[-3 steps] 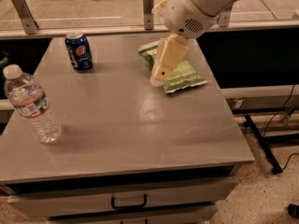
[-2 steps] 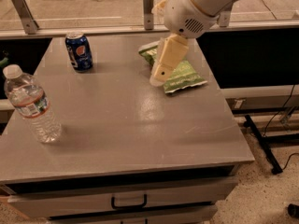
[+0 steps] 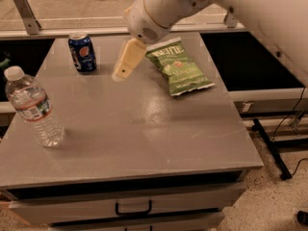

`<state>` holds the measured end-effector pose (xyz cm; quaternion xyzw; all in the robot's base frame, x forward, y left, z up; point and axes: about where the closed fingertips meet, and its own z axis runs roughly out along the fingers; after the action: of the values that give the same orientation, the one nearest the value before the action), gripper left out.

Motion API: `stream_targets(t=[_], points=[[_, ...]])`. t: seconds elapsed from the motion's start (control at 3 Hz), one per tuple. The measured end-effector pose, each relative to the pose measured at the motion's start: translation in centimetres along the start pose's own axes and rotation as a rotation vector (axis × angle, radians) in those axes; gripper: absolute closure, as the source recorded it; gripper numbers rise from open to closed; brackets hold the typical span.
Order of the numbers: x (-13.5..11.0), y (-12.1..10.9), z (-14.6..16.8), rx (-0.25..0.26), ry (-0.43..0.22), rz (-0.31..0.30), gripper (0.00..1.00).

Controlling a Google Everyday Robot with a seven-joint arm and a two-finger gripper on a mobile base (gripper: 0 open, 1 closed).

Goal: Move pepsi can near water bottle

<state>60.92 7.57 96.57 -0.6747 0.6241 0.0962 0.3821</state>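
The pepsi can (image 3: pixel 82 52), dark blue with a round logo and silver top, stands upright at the back left of the grey table (image 3: pixel 144 129). The water bottle (image 3: pixel 34 107), clear with a white cap and a white-red label, stands upright near the table's left edge, well in front of the can. My gripper (image 3: pixel 122 71) hangs from the white arm above the table, just right of the can and apart from it, holding nothing.
A green chip bag (image 3: pixel 178 65) lies flat at the back right of the table. A drawer with a black handle (image 3: pixel 133 209) sits below the front edge. A rail runs behind the table. Black cables lie on the floor at the right.
My gripper has moved left, from over the chip bag to a spot just right of the pepsi can. The chip bag now shows in full. Can and bottle stand as before.
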Motion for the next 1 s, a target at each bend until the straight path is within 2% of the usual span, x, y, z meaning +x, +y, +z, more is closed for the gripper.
stream_targets(t=[0.33, 1.0], points=[[-1.9, -2.1, 4.6, 0.004, -0.074, 0.014, 0.0], [-5.2, -4.4, 11.0, 0.013, -0.191, 0.082, 0.0]])
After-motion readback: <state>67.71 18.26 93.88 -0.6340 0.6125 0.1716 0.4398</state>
